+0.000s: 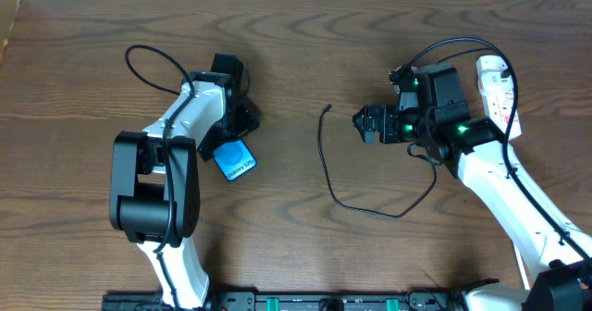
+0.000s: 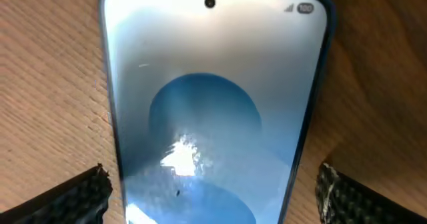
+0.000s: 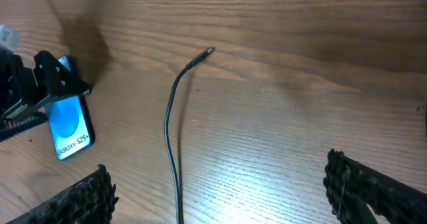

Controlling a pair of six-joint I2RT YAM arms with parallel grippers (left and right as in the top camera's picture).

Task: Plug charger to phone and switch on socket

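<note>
The phone [image 1: 235,157], with its bright blue screen, lies flat on the table at the left. My left gripper [image 1: 242,118] is open over it, a finger on each side of the phone [image 2: 210,111], not touching it. The charger's thin black cable [image 1: 326,167] curves across the middle, its small plug tip [image 1: 329,107] lying free. My right gripper [image 1: 368,124] is open just right of the tip, above the cable [image 3: 172,131]. The phone also shows in the right wrist view [image 3: 70,125]. The white socket [image 1: 498,91] lies at the far right, partly hidden by the right arm.
The wooden table [image 1: 305,52] ends at a pale wall edge along the top of the overhead view. A black cable loop [image 1: 148,61] runs from the left arm. A dark rail [image 1: 305,302] lines the front edge.
</note>
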